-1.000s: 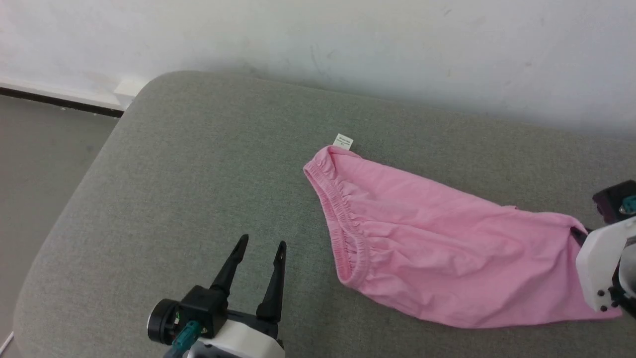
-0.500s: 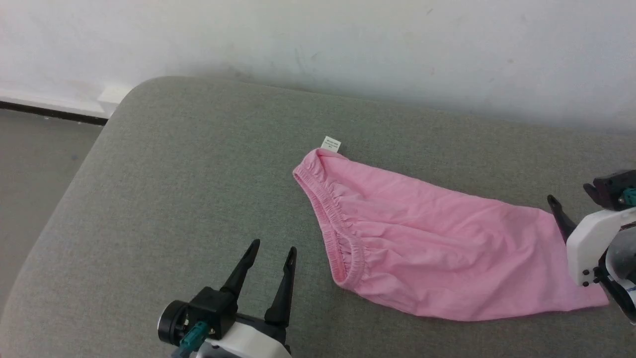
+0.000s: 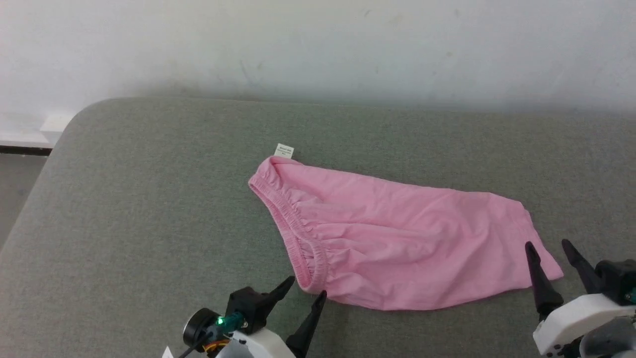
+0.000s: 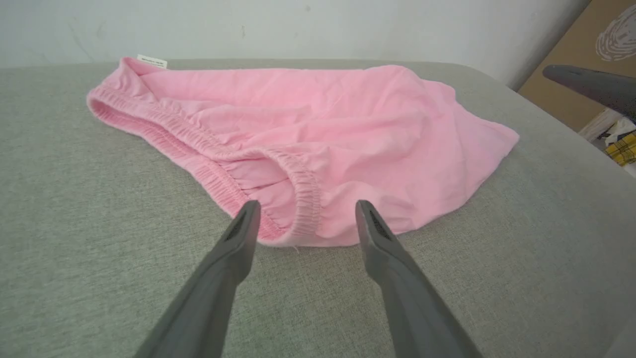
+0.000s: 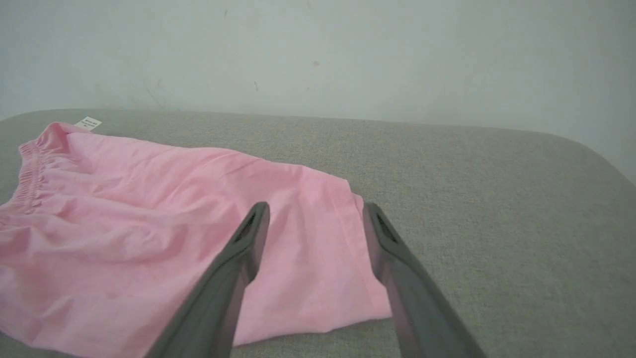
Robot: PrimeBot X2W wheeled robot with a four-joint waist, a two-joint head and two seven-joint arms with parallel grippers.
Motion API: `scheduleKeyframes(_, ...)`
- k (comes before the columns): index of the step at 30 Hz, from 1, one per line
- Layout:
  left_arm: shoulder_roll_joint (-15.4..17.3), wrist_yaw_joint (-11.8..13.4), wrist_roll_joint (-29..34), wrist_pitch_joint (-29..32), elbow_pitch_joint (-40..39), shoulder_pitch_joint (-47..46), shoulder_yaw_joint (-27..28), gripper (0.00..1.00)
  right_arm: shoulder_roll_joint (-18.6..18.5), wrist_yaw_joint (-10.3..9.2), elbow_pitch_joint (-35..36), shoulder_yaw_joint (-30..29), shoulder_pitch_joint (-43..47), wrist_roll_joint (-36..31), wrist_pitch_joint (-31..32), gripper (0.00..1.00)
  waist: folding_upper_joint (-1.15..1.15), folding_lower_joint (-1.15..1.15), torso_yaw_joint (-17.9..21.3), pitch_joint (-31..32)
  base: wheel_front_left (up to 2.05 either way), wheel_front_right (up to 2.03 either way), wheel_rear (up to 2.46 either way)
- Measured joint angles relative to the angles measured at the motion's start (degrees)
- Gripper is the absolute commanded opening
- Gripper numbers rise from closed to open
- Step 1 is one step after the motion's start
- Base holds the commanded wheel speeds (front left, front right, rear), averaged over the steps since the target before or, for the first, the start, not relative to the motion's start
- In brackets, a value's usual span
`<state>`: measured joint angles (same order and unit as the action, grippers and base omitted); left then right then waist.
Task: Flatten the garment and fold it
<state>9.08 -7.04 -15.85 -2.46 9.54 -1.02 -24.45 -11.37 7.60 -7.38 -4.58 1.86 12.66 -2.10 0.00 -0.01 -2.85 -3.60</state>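
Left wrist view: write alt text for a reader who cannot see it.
A light pink pair of shorts lies spread but wrinkled on a grey cushion, elastic waistband toward the camera, small white label at its far corner. The left claw is open, its two dark fingers framing the waistband's near corner.

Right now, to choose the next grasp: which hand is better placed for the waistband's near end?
Left. The open left hand points at the near end of the waistband; the open right hand is at the hem.
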Motion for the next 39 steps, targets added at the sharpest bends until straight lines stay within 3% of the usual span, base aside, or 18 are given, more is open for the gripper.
scheduleKeyframes(7, 3.96, -0.07, -1.9, 6.71, 2.72, -5.27, -4.31, 1.0, 1.38, 0.0, 2.3, 0.25, 0.94, -0.12, 0.59, 1.0, 0.0, 0.0, 2.88, -1.59, 0.0, 0.0, 0.0)
scheduleKeyframes(14, 5.56, -0.07, -2.67, 9.22, 5.72, -8.73, -5.89, 1.0, 1.33, 0.0, 2.8, -0.14, 0.82, -0.11, 1.24, 1.0, 0.0, 0.01, 4.45, -3.55, 0.0, 0.0, 0.0)
scheduleKeyframes(15, 5.6, -0.07, -2.96, 9.26, 6.0, -8.93, -6.14, 0.95, 1.31, 0.0, 2.79, -0.15, 0.82, -0.11, 1.44, 1.0, 0.0, 0.01, 4.58, -3.77, 0.0, 0.0, 0.0)
scheduleKeyframes(16, 5.6, -0.07, -3.24, 9.26, 6.28, -9.04, -6.41, 0.36, 1.31, 0.0, 2.77, -0.2, 0.82, -0.11, 1.54, 1.0, 0.0, 0.01, 4.67, -3.96, 0.0, 0.0, 0.0)
scheduleKeyframes(17, 5.73, -0.07, -3.74, 9.36, 6.53, -9.15, -7.09, 0.0, 1.3, 0.0, 2.69, -0.29, 0.82, -0.1, 1.59, 1.0, 0.0, 0.01, 4.73, -4.13, 0.0, 0.0, 0.0)
scheduleKeyframes(23, 5.98, 0.01, -5.13, 6.27, 6.23, -9.63, -7.76, 0.0, 0.23, 0.0, 1.19, -0.45, 0.85, -0.31, 3.91, 1.0, 0.0, 0.01, 4.06, -4.27, 0.0, 0.0, 0.0)
scheduleKeyframes(29, 6.49, 1.44, -5.13, 1.78, 2.61, -9.17, -6.84, 0.0, -2.1, 0.0, -1.08, -1.09, 0.65, -1.62, 10.45, 1.0, 0.0, 0.01, 2.37, -3.64, 0.0, 0.0, 0.0)
scheduleKeyframes(33, 6.86, 1.81, -4.87, 1.05, 0.43, -7.75, -7.04, 0.0, -2.29, 0.0, -2.92, -2.26, -0.09, -2.19, 17.12, 1.0, 0.0, 0.0, 0.89, -3.14, 0.0, 0.0, 0.0)
scheduleKeyframes(39, 6.86, 2.12, -4.6, 0.93, -1.23, -7.4, -7.98, 0.0, -1.14, 0.0, -4.23, -2.43, -2.33, -2.94, 22.25, 1.0, 0.0, 0.0, -0.86, -2.98, 0.0, 0.0, 0.0)
